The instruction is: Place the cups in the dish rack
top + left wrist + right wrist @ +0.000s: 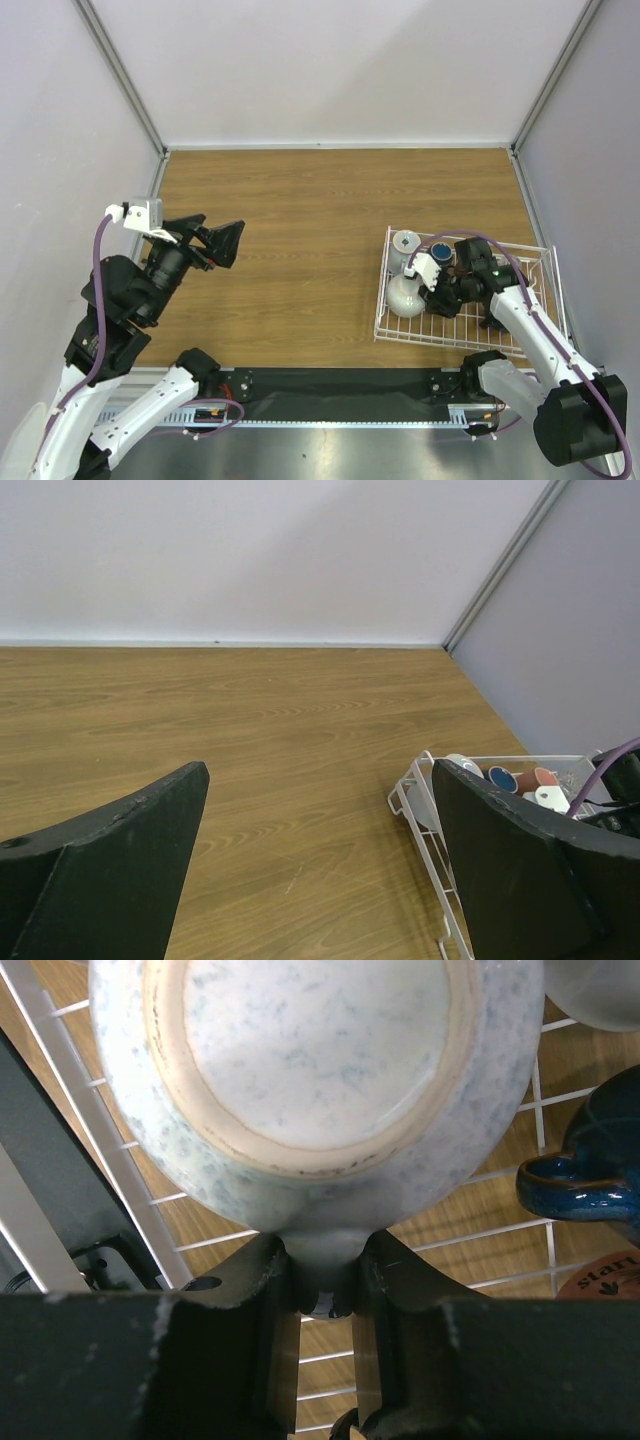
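The white wire dish rack (548, 262) stands at the right of the table. My right gripper (429, 298) reaches into its near-left corner, shut on the handle of a pale speckled mug (320, 1070) whose base faces the wrist camera. This mug (405, 297) is round and whitish in the top view. Behind it in the rack are a grey-blue mug (405, 243) and a dark blue cup (441, 250). A dark blue mug (600, 1155) lies right of the held one. My left gripper (222, 228) hovers open and holding nothing over the left side of the table, far from the rack.
In the left wrist view the dish rack (420, 805) lies ahead to the right, with a dark blue cup (503, 778) and a reddish cup (542, 776) inside. Walls close the table on three sides. Bare wood lies between the arms.
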You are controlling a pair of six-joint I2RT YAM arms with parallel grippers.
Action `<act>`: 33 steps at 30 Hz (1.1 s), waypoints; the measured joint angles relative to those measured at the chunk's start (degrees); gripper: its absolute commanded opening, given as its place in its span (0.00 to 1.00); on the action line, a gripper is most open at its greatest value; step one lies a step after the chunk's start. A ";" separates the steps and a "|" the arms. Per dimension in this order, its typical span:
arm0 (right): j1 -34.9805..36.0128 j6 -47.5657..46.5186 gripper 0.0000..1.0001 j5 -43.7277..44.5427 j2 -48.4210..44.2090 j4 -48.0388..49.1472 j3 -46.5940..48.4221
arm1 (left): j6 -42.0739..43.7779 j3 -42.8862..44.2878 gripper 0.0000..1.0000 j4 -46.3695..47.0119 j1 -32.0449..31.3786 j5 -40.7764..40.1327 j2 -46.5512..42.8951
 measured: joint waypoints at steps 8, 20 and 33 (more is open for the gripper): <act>0.02 0.17 0.26 -0.04 0.02 0.02 -0.02 | 0.00 -0.02 1.00 -0.22 0.00 -0.39 -0.61; 0.39 0.37 0.49 0.94 0.02 1.38 -0.66 | -0.50 0.00 1.00 -0.37 0.00 -1.01 -0.98; 1.51 0.37 0.76 1.95 -1.68 1.33 -0.68 | -1.55 -0.02 1.00 -0.63 0.00 -1.33 -0.98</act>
